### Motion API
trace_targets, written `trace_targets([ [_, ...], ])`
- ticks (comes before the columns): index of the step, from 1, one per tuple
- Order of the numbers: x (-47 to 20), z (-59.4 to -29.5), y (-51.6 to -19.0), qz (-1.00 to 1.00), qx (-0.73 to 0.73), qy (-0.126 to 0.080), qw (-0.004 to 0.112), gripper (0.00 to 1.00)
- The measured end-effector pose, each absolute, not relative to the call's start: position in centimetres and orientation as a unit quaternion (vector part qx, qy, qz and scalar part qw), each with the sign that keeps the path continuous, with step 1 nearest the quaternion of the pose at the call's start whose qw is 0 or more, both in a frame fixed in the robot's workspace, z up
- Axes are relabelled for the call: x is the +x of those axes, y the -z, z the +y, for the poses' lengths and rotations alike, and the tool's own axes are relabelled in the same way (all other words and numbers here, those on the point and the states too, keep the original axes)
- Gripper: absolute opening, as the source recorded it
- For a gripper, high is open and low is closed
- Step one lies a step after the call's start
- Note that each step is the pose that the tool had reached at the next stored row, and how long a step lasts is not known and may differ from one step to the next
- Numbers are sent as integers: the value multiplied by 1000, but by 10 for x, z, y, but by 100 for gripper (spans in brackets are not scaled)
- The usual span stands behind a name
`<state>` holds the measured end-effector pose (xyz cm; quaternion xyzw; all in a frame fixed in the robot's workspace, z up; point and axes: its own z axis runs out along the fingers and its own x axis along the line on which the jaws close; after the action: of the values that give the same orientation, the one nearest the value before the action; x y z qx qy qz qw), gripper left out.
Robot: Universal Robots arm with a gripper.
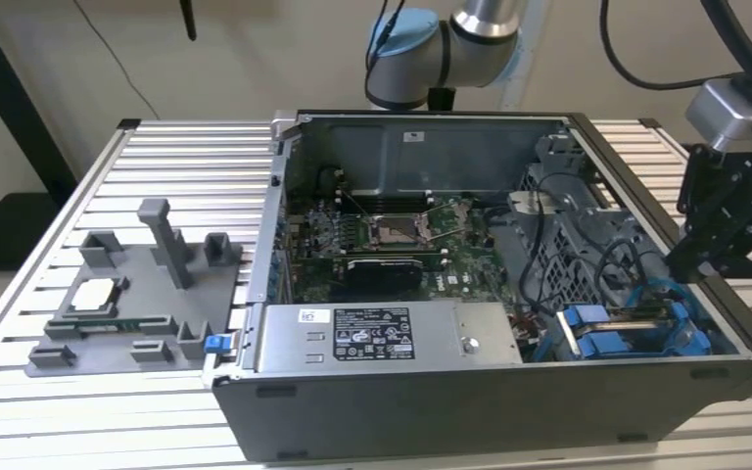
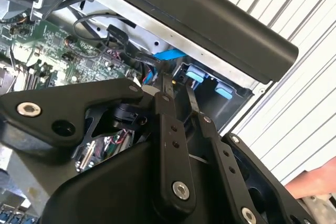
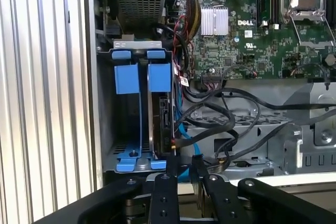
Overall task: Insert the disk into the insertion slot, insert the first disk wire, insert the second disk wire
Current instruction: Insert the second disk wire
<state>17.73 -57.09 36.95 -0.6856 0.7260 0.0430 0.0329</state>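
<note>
Disk (image 3: 160, 121) lies edge-on, mostly hidden, in insertion slot (image 3: 105, 129) near pincer (image 3: 184, 160).

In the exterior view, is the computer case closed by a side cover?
No, the computer case lies open, and its motherboard shows inside.

End effector (image 1: 681, 272) hangs above insertion slot (image 1: 611, 343), open case (image 1: 481, 411).

Bright, even light; computer case (image 1: 481, 411) interior shadowed, slatted table (image 1: 154, 147) gleaming
</note>
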Motion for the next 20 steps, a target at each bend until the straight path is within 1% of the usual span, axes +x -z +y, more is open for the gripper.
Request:
trace_targets([
  [3,178,-569,-369,726,-686,-43,33,100],
  [7,178,-569,-379,726,-686,-44,32,100],
  [20,188,-560,-371,726,-686,-44,32,100],
])
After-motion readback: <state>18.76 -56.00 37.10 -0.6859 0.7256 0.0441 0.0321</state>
